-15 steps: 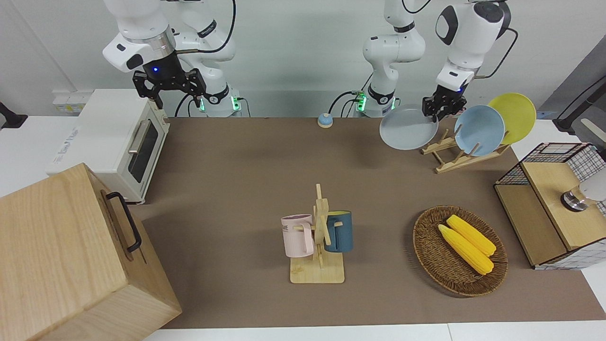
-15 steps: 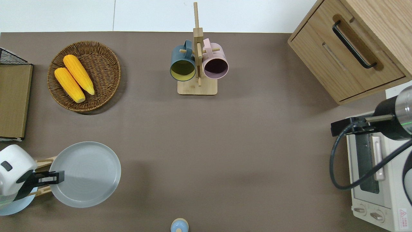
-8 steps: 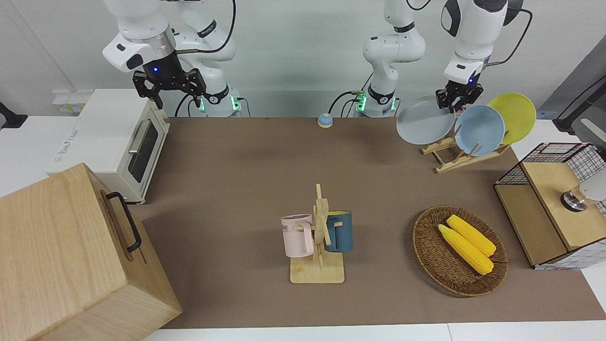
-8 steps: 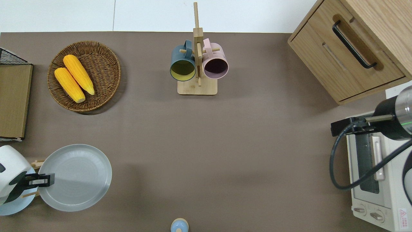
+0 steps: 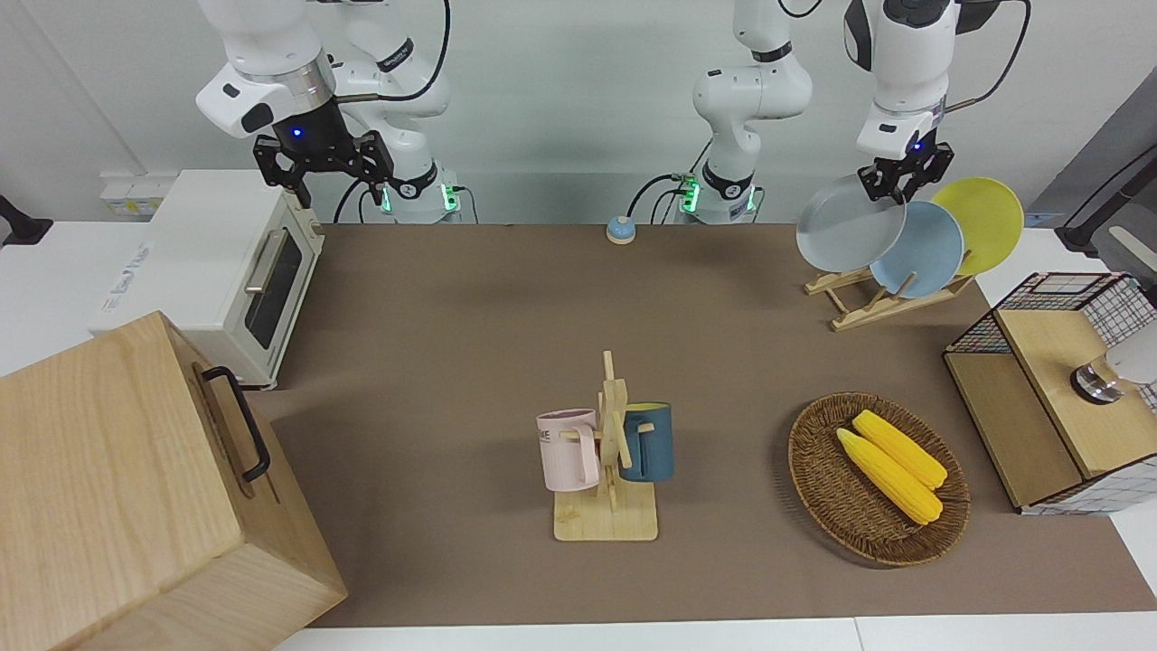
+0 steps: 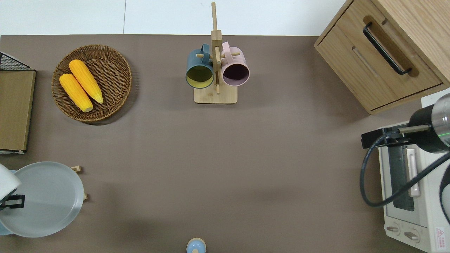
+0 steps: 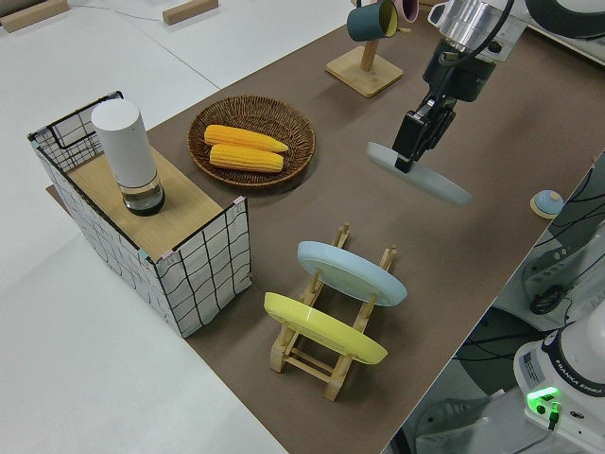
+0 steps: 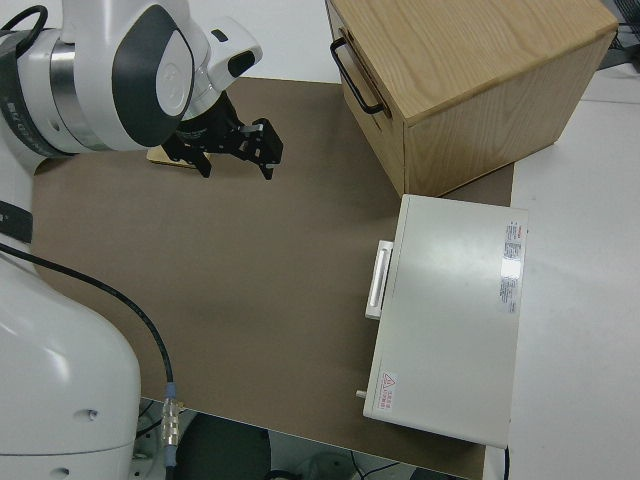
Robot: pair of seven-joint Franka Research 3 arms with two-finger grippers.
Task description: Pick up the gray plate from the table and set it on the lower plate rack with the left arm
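The gray plate (image 5: 848, 228) (image 6: 44, 198) (image 7: 425, 178) hangs tilted in the air, and my left gripper (image 5: 893, 179) (image 6: 13, 201) (image 7: 414, 144) is shut on its rim. From overhead the plate covers the lower plate rack (image 5: 890, 307) (image 6: 76, 169) (image 7: 312, 355), so only two rail tips of the rack show past its edge. In the left side view the plate is clear of the rack and its pegs. A light-blue plate (image 5: 924, 251) (image 7: 352, 272) and a yellow plate (image 5: 983, 221) (image 7: 323, 329) lean in the rack. My right gripper (image 5: 321, 167) (image 8: 236, 146) is parked and open.
A wooden mug stand (image 5: 607, 506) with two mugs stands mid-table. A wicker basket (image 5: 818, 479) holds two corn cobs. A wire crate (image 5: 1048, 298) is at the left arm's end. A toaster oven (image 5: 217, 262) and a wooden cabinet (image 5: 136, 488) are at the right arm's end. A small blue bell (image 5: 620, 230) sits near the robots.
My left gripper has carried the gray plate toward the left arm's end of the table, from beside the rack to over it, and has tilted it more steeply. The right arm has not moved.
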